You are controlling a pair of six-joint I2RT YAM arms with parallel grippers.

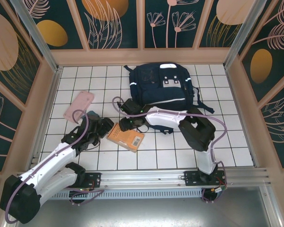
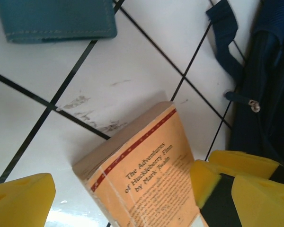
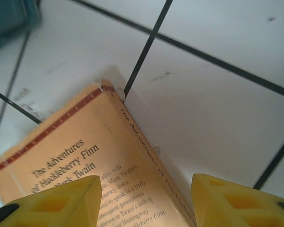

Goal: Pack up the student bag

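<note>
The student bag [image 1: 163, 85] lies flat at the back middle of the tiled table; its navy fabric and a strap also fill the right edge of the left wrist view [image 2: 270, 71]. An orange paperback [image 1: 126, 137] lies on the tiles in front of it. My left gripper [image 2: 118, 201] is open and straddles the paperback [image 2: 146, 175], its right finger [image 2: 206, 182] close against the book's edge. My right gripper [image 3: 146, 203] hangs open over the paperback's [image 3: 80, 161] spine edge, one finger [image 3: 61, 203] above the cover and the other over bare tile.
A pink pencil case [image 1: 79, 105] lies at the left. A teal wallet-like case [image 2: 57, 19] sits just beyond the book, also seen from above [image 1: 92, 115]. Patterned walls enclose the table on three sides. Both arms crowd the table's middle.
</note>
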